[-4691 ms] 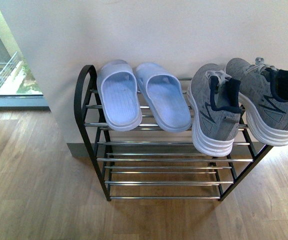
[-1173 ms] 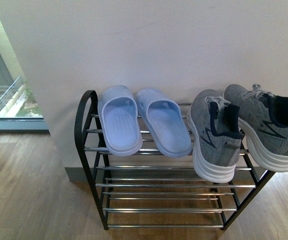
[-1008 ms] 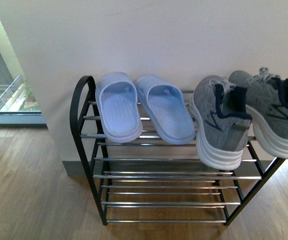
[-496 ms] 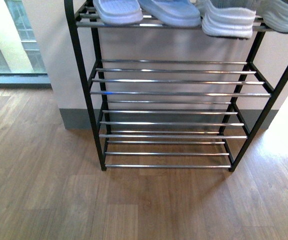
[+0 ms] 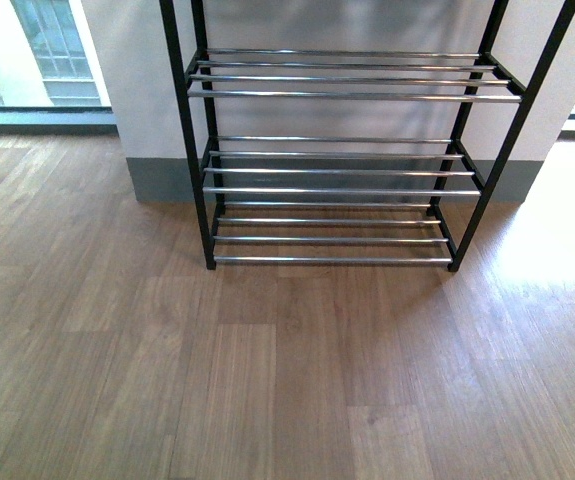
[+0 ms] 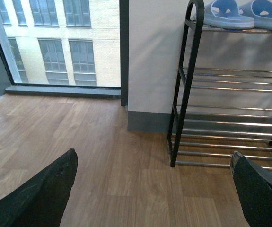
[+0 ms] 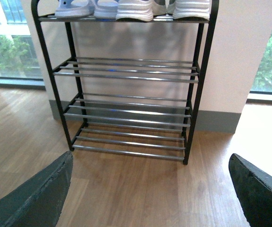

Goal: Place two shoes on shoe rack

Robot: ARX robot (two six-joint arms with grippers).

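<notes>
Shoe rack (image 7: 126,75), black-framed with chrome rods, stood against a pale wall at twelve o'clock in the right wrist view, on a wooden floor (image 5: 287,380). Both grey sneakers (image 7: 162,9) sat soles outward on its top tier, toward one o'clock, beside two pale blue slippers (image 6: 240,12) toward eleven. The front view showed only the lower shelves. The left gripper (image 6: 150,189) and right gripper (image 7: 150,189) each had dark fingers spread wide, holding nothing, well apart from the rack. Judged risk: the sneakers' heels appeared to overhang the front rod, so a bump to the frame might tip them off.
</notes>
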